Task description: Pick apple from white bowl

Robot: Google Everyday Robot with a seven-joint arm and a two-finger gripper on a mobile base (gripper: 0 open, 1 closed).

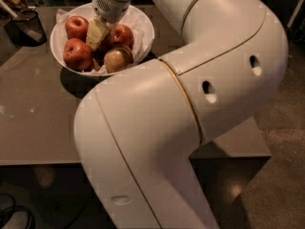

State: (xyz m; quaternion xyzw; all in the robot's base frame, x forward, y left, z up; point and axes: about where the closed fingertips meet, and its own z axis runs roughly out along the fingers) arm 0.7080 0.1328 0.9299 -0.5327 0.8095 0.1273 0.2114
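- Apple 1 (pixel 76 26): red, lying in the far-left part of the white bowl (pixel 150 34).
- Apple 2 (pixel 77 54): red, in the near-left part of the bowl, just in front of apple 1.
- Apple 3 (pixel 123 35): red, right of the bowl's middle, with a bright highlight on its skin.
- Apple 4 (pixel 117 59): yellow-brown, at the near side of the bowl, just in front of apple 3.
- Paper lining (pixel 140 21): crumpled and white. It covers the inside of the bowl and rises past the rim at the far left.
- White bowl: wide, round and glossy, standing upright on the far-left part of the worktop (pixel 43 118).
- Gripper (pixel 97 38): pale cream, reaching down from above into the middle of the bowl. It sits between apple 1 and apple 3 and just right of apple 2. It is closed, but whether it is clamped on fruit cannot be told, and neither can contact with any apple.
- Wrist (pixel 109 3): white, with a perforated patch, directly over the far half of the bowl.
- Arm (pixel 190 104): large, white and jointed, filling the foreground from the bottom centre. It bends at the right and runs back to the wrist, covering the bowl's near-right edge.
- Black mesh cup (pixel 26 26): to the left of the bowl and apart from it, at the worktop's far-left corner.
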